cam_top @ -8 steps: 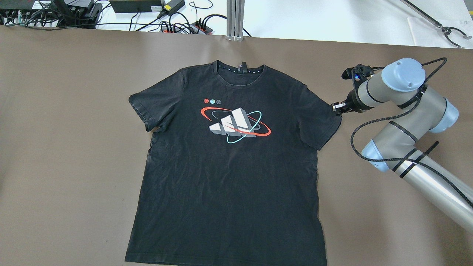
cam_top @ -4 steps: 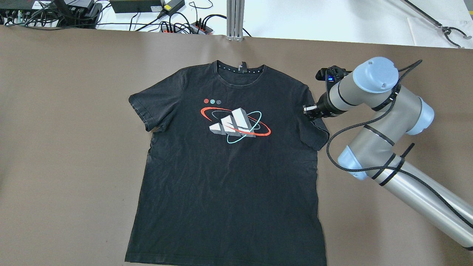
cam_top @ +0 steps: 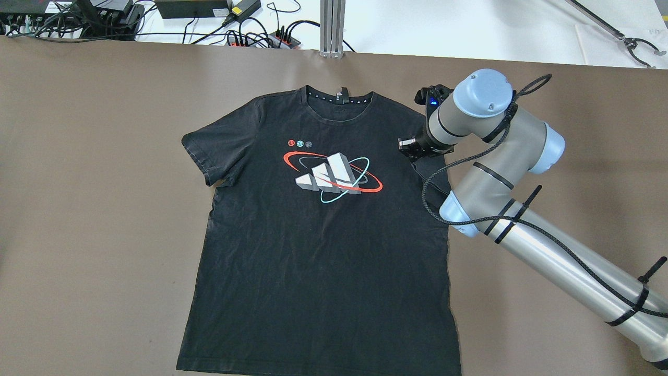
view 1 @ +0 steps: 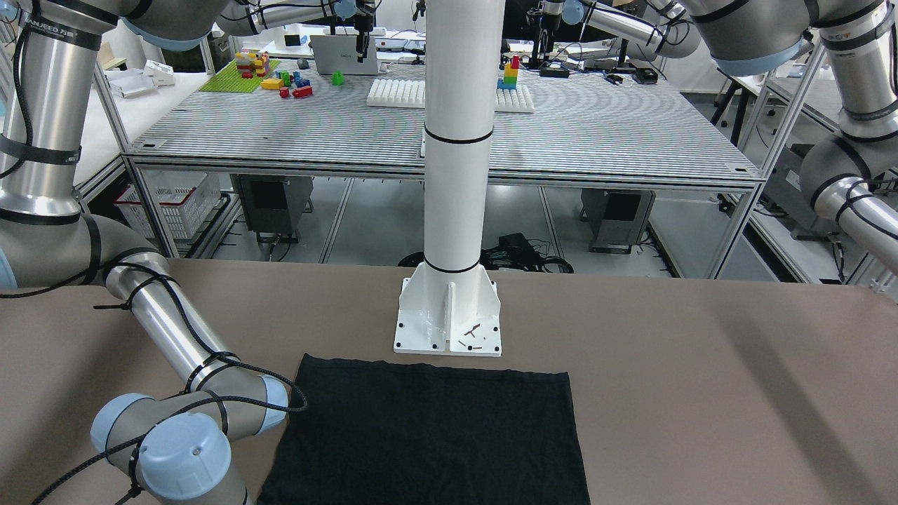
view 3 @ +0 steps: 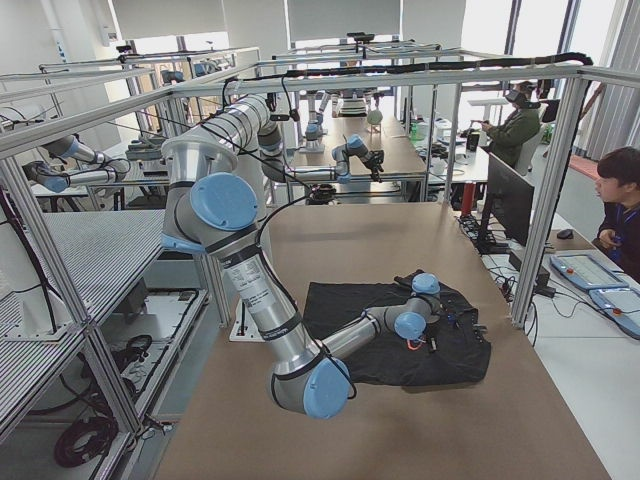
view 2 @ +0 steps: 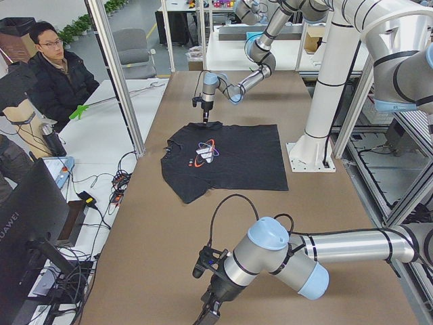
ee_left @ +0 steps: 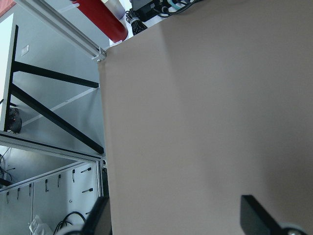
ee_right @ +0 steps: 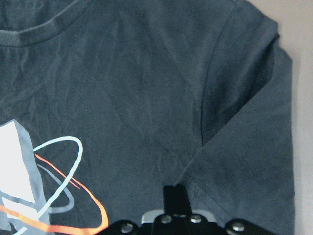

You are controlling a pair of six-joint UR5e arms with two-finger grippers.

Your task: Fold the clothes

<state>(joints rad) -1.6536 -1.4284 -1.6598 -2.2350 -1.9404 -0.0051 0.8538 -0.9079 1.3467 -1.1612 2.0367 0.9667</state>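
Observation:
The clothes are one black T-shirt (cam_top: 323, 250) with a white, red and teal print (cam_top: 334, 175). It lies flat, front up, collar at the far side. My right gripper (cam_top: 408, 147) is shut on the hem of the shirt's right-hand sleeve (cam_top: 436, 175) and holds it doubled over the chest. The right wrist view shows the shut fingers (ee_right: 176, 193) pinching that folded sleeve (ee_right: 254, 147). My left gripper (ee_left: 178, 215) is open and empty over bare table near a table corner, far from the shirt. It also shows in the exterior left view (view 2: 208, 310).
The brown table (cam_top: 88, 209) spreads wide around the shirt. The white pole's base plate (view 1: 449, 326) stands just beyond the shirt's bottom hem (view 1: 428, 372). Cables and power strips (cam_top: 156, 15) lie past the far edge. An operator (view 2: 51, 71) sits at the side.
My right gripper has moved left and slightly away from me, carrying the sleeve from flat on the table to folded over the shirt's body. The rest of the shirt has stayed put.

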